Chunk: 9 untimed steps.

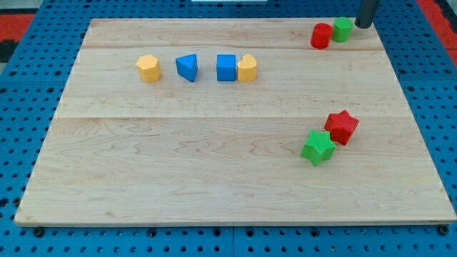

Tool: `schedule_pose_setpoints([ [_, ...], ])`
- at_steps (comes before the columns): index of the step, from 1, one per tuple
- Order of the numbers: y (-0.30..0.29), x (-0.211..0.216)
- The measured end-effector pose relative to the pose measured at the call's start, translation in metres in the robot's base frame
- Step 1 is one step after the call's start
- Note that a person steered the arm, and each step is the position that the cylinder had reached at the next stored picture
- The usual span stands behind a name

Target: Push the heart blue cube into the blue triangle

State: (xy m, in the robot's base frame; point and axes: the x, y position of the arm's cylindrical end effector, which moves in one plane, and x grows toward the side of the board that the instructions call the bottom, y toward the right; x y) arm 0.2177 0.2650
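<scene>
Blue cube sits on the far half of the wooden board, touching a yellow heart block on its right; the blue triangle lies just left, apart. My tip stands far right beside the green cylinder, touching nothing; its rod is cut off by the frame's top edge.

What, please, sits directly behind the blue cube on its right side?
A yellow heart touches the blue cube on the view's right. Whatever lies under either block is covered. My tip is far off, by the green block.
</scene>
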Motion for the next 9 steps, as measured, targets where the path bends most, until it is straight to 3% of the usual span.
schedule_pose_setpoints([
  [7, -0.002, 0.117],
  [9, -0.002, 0.121],
])
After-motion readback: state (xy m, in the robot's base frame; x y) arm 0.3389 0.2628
